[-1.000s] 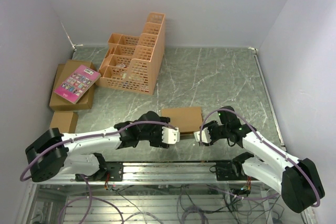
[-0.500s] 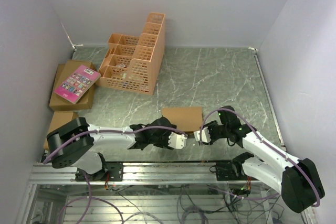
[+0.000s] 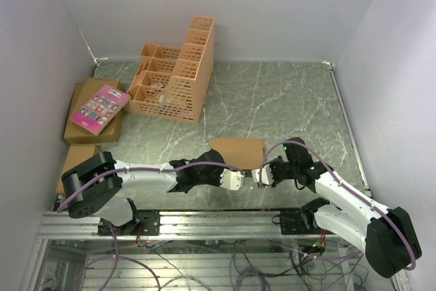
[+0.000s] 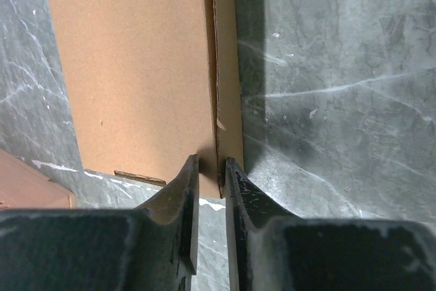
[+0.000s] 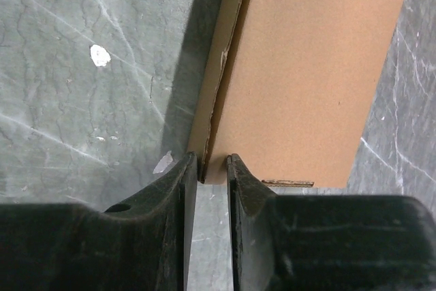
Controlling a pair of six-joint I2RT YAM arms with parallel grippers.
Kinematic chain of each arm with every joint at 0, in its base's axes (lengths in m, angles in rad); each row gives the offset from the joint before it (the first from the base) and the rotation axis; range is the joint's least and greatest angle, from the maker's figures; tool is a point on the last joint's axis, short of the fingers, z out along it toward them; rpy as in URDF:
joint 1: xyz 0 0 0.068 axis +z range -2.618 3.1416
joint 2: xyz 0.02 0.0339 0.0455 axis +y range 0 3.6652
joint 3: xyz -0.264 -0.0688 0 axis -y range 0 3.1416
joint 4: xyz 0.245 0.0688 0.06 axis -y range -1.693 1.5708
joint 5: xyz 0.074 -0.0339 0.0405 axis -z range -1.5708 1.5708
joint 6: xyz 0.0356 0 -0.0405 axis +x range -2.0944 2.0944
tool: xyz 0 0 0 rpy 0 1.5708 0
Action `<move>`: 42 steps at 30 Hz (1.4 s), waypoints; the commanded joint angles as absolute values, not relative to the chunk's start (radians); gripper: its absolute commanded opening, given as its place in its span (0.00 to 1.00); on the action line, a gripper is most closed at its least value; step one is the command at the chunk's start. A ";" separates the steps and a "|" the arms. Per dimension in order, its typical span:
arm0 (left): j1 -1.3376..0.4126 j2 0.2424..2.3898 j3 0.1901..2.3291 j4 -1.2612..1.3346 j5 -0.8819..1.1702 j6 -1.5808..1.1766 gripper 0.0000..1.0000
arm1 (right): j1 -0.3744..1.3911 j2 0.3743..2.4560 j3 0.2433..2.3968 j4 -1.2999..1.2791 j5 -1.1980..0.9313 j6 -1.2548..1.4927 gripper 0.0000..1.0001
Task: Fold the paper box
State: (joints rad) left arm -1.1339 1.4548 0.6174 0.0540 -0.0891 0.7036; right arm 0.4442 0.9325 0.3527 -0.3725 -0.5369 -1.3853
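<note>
The paper box is plain brown cardboard, lying low on the marble table just ahead of both arms. My left gripper sits at its near left corner. In the left wrist view its jaws have narrowed around the box's thin side wall, one fingertip on each side. My right gripper is at the near right corner. The right wrist view shows its jaws pinching the other side wall the same way. The box's flat brown panel stretches away from the fingers.
An orange lattice crate stands at the back left. A pink book lies on a brown carton by the left wall, with another carton nearer. A metal rail runs along the near edge.
My left arm came down at the box's near left corner and its jaws closed from wide to narrow. The right gripper stayed put and its jaws narrowed too.
</note>
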 commanded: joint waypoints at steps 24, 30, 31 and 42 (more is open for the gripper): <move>-1.134 1.325 0.605 0.165 -0.019 0.589 0.85 | 0.407 0.913 0.390 -0.404 -0.589 -1.238 0.66; -1.134 1.427 0.624 0.235 -0.043 0.569 0.83 | 0.407 0.919 0.350 -0.307 -0.570 -1.220 0.65; -1.134 1.446 0.632 0.236 -0.052 0.568 0.80 | 0.407 0.920 0.344 -0.294 -0.569 -1.217 0.63; -1.134 1.531 0.656 0.256 -0.069 0.558 0.38 | 0.407 0.910 0.310 -0.207 -0.541 -1.155 0.23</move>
